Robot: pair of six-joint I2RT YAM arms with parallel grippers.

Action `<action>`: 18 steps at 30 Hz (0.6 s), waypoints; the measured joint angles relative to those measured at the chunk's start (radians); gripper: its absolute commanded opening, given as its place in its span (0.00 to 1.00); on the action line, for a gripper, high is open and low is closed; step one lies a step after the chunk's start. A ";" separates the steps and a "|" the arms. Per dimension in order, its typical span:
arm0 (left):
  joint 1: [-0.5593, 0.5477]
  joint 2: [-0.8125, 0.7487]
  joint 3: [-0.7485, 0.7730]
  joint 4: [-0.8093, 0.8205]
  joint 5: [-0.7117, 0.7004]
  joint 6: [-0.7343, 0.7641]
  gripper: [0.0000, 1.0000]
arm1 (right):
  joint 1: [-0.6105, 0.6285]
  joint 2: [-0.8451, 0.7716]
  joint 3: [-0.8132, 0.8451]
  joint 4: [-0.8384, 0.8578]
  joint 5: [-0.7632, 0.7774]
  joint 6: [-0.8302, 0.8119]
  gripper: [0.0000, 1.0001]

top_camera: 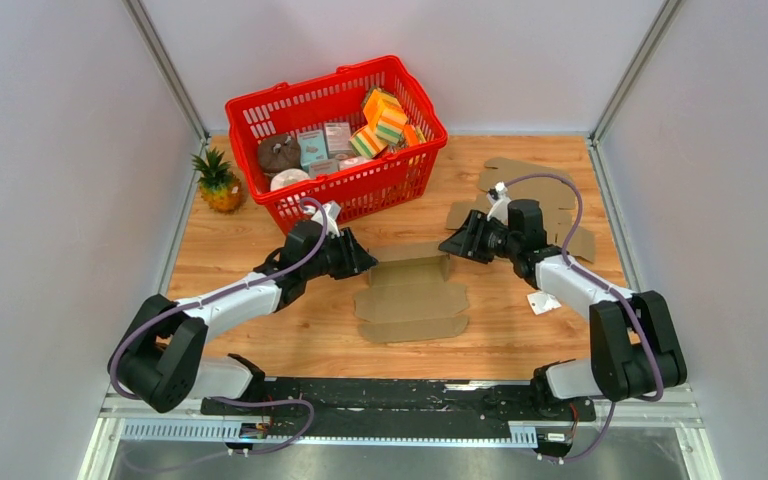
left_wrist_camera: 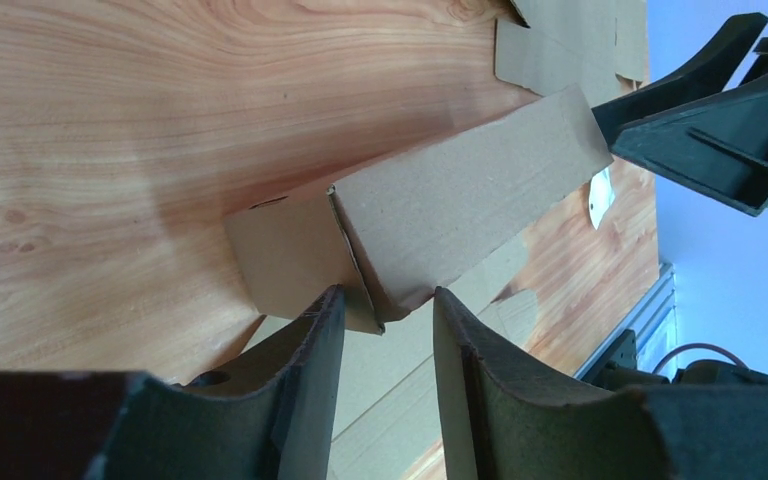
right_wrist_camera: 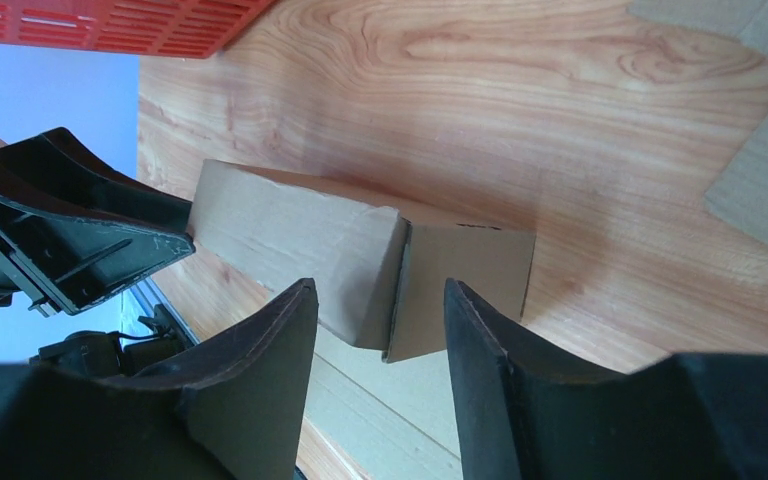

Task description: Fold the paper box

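Straddling a folded corner of cardboard, your left gripper (left_wrist_camera: 387,292) stands partly open. Its two fingers flank the crease where a short end flap meets the long upright panel, and they are not clamped on it. Your right gripper (right_wrist_camera: 379,284) sits the same way at the right end of that panel, jaws partly open around the matching crease and holding nothing.

Between the two grippers the paper box (top_camera: 410,295) lies in the middle of the table (top_camera: 220,240). It is mostly flat, with only its far panel and the short end flaps beside it stood up and the rest of the blank spread toward the near edge.

Beyond it, slightly left, you have a red basket (top_camera: 360,190) full of small goods, with a pineapple (top_camera: 218,182) just left of it. Loose cardboard pieces (top_camera: 535,190) lie at the far right, and a small white scrap (top_camera: 543,302) sits near the right arm.
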 measured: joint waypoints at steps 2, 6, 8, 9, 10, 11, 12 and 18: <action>0.000 0.000 0.000 0.000 -0.002 0.004 0.43 | 0.000 0.011 -0.008 0.008 0.000 0.005 0.48; 0.000 -0.005 0.000 -0.006 -0.017 0.020 0.43 | 0.000 0.012 -0.030 0.019 0.000 0.011 0.42; 0.000 -0.007 0.000 -0.008 -0.025 0.025 0.49 | 0.000 0.012 -0.031 0.023 0.000 0.013 0.39; 0.000 -0.007 0.000 -0.008 -0.028 0.027 0.52 | 0.000 0.012 -0.031 0.025 0.000 0.014 0.38; 0.001 -0.007 0.000 -0.008 -0.031 0.029 0.54 | 0.000 0.012 -0.032 0.028 0.000 0.015 0.38; 0.001 -0.008 -0.001 -0.008 -0.035 0.029 0.54 | -0.001 0.012 -0.032 0.030 0.000 0.016 0.36; 0.001 -0.008 -0.002 -0.007 -0.035 0.029 0.54 | 0.000 0.012 -0.033 0.032 0.000 0.017 0.35; 0.009 -0.008 -0.005 -0.007 -0.043 0.028 0.41 | 0.000 0.037 -0.054 0.081 -0.015 0.030 0.28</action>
